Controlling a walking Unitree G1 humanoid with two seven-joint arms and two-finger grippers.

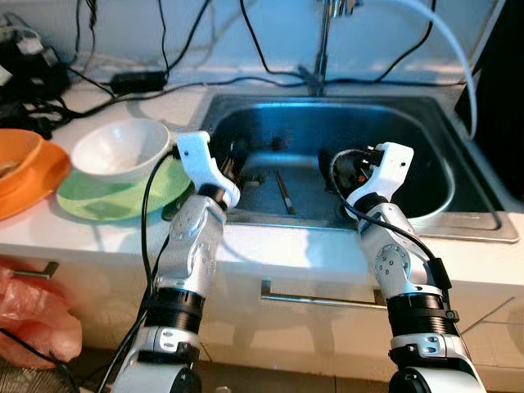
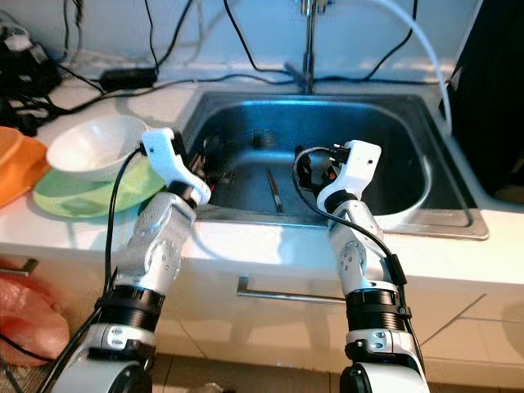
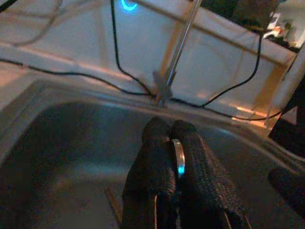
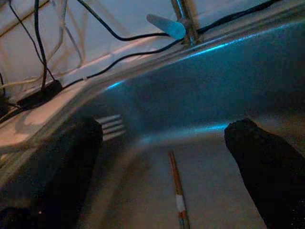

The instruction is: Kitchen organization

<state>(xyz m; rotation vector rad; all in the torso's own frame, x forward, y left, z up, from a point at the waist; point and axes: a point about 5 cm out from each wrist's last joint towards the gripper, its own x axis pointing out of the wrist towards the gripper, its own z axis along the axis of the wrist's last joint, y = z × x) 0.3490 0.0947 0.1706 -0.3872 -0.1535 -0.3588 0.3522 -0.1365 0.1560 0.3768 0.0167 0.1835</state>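
My left gripper (image 1: 236,164) reaches over the near left rim of the steel sink (image 1: 458,223). Its fingers (image 3: 157,157) are shut on a thin silvery metal utensil (image 3: 178,156), of which only an edge shows. My right gripper (image 1: 336,168) hangs over the middle of the basin and is open, its fingertips (image 4: 264,162) wide apart with nothing between them. A single chopstick (image 1: 284,192) lies flat on the sink floor between the two grippers, also seen as the chopstick (image 4: 177,191) below the right gripper.
A white bowl (image 1: 123,147) sits on a green plate (image 1: 115,201) on the counter left of the sink, beside orange dishes (image 1: 20,172). The faucet (image 1: 323,41) and black cables run behind the sink. A white hose (image 1: 458,49) curves at the right. A pink bag (image 1: 33,315) hangs low at the left.
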